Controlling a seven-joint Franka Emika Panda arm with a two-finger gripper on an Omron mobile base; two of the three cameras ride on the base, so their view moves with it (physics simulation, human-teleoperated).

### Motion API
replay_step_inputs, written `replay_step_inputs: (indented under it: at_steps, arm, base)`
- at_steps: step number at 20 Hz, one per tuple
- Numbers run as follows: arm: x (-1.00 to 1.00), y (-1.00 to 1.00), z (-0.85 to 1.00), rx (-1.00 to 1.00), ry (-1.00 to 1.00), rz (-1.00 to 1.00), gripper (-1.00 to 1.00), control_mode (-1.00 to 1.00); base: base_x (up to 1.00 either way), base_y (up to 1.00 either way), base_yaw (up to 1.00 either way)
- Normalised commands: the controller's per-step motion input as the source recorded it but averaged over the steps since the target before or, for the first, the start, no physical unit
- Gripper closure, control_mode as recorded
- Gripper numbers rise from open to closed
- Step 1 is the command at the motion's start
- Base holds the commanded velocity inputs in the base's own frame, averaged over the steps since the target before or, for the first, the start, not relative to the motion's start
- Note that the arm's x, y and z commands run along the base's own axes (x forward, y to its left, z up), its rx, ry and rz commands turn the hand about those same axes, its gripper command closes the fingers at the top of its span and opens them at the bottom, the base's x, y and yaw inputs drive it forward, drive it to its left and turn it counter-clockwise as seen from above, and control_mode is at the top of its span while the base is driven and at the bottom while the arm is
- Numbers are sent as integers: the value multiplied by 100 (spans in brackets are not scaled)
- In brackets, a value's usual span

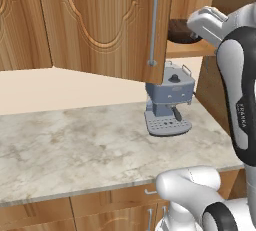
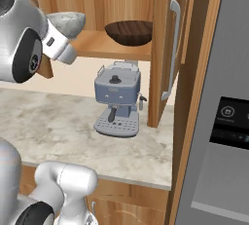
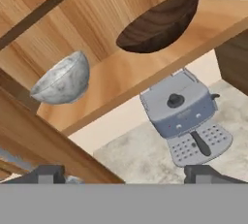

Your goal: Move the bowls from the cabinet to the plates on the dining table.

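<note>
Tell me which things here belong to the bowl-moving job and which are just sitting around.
Job:
- dark brown bowl on the cabinet shelf
- grey-white marbled bowl beside it
- wooden wall cabinet, doors open
- gripper, open, holding nothing

Just there:
- grey coffee machine
- marble counter
- refrigerator

A kitchen is showing here: a grey coffee machine (image 2: 116, 103) is standing on a marble counter (image 1: 75, 145), under a wooden wall cabinet (image 1: 100, 20) holding bowls (image 3: 160, 22).

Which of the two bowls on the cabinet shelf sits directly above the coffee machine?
The dark brown wood-like bowl: it rests on the shelf right over the grey coffee machine. The pale marbled bowl sits further left.
</note>
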Motion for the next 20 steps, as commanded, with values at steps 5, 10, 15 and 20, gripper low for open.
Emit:
replay_step_inputs:
  at_steps: [5,10,15,20]
  arm:
    - [95,-8,-43,20,-4,5,-100,-100]
    - [100,7,-35,21,-1,28,-100,-100]
    - [88,48,-11,12,0,41,-100,-100]
    - [6,99,0,-3,1,52,-100,-100]
  base:
    - [0,0,0]
    - [0,0,0]
    - [0,0,0]
    - [0,0,0]
